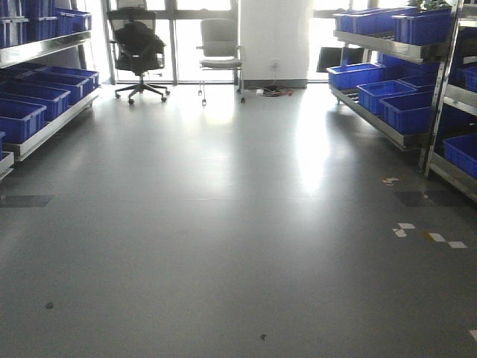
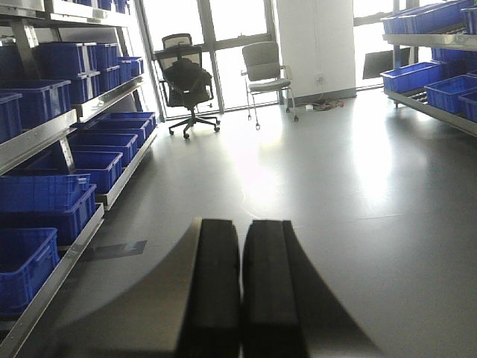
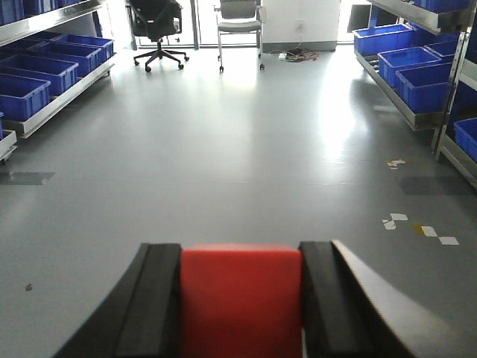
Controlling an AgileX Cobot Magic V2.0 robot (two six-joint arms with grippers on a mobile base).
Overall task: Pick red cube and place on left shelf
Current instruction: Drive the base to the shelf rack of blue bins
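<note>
The red cube (image 3: 240, 298) fills the space between the black pads of my right gripper (image 3: 240, 253), which is shut on it above the grey floor. My left gripper (image 2: 241, 227) is shut with its two pads pressed together and nothing between them. The left shelf (image 2: 45, 130) is a steel rack with blue crates along the left wall, seen close in the left wrist view. It also shows at the left edge as the left shelf (image 1: 45, 127) in the front view and the left shelf (image 3: 45, 104) in the right wrist view. Neither gripper appears in the front view.
A second steel rack (image 1: 395, 127) with blue crates lines the right wall. A black office chair (image 1: 138, 48) and a grey chair (image 1: 220, 52) stand by the far windows. Cables (image 1: 272, 92) lie near the white pillar. Tape scraps (image 1: 428, 235) mark the floor at right.
</note>
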